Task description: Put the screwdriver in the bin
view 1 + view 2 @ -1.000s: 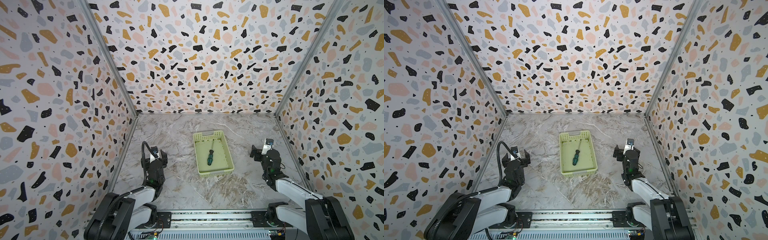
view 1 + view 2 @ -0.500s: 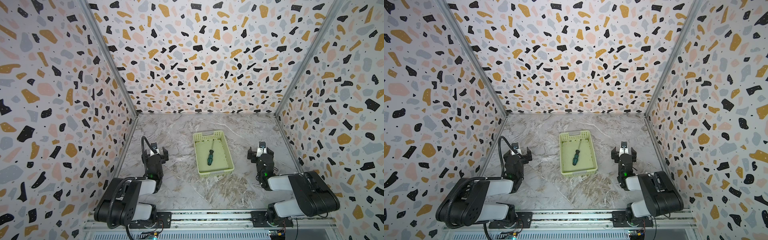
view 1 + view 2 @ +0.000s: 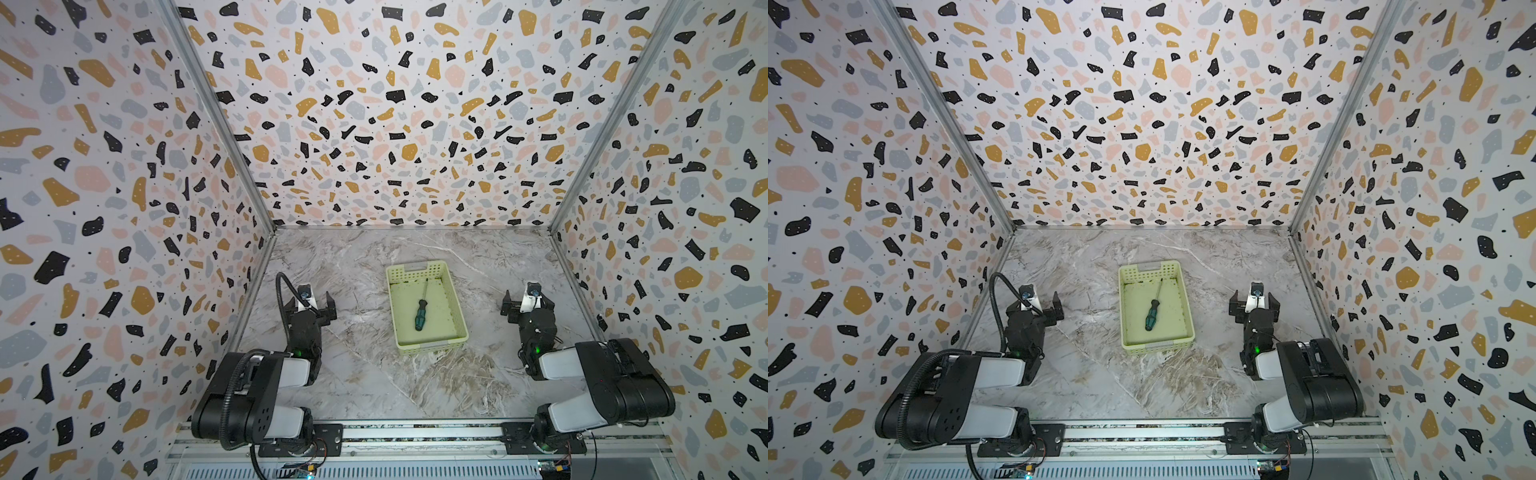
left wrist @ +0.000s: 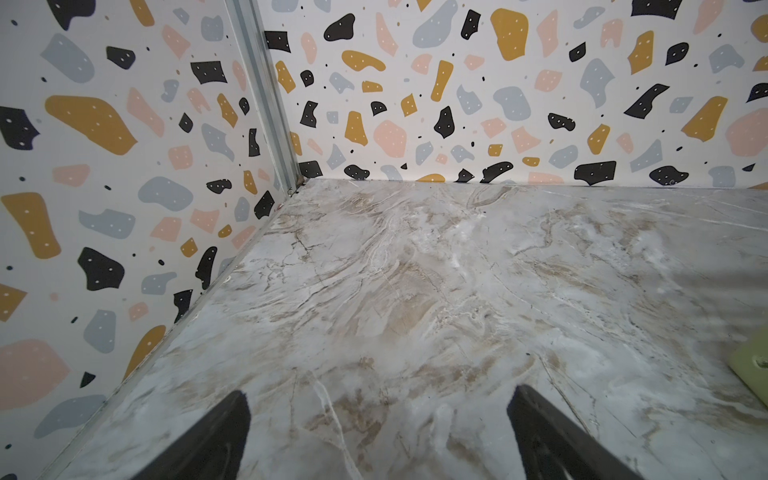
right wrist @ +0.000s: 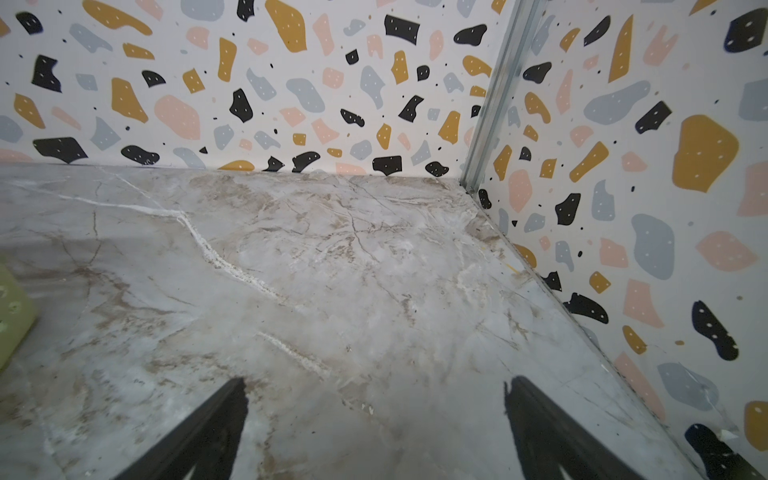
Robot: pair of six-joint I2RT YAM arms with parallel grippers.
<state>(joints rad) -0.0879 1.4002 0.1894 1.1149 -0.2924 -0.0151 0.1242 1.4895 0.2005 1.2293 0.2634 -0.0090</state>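
Reading this as the closing step: the screwdriver [image 3: 421, 309] lies flat on the floor of the bin [image 3: 430, 345], with its shaft toward the handle-cutout end, so you've nothing left to place. From the left pincer [image 3: 311, 306] the bin sits off to its inner side, well apart. It's the same from the right pincer [image 3: 527, 303], mirrored, so tool and bin lie between the two. Left pincer is wide with nothing in it. Right pincer is wide too and empty; its wrist view shows bare worktop [image 3: 374, 374] between the jaws. Both arms are folded low over their bases, pincers pointing at the back wall, just above the worktop. Only a corner of the bin shows at the edge of each wrist view. Next move, my call: none on the tool; you'd just rest the arms and end, keeping clear of the bin so it isn't nudged
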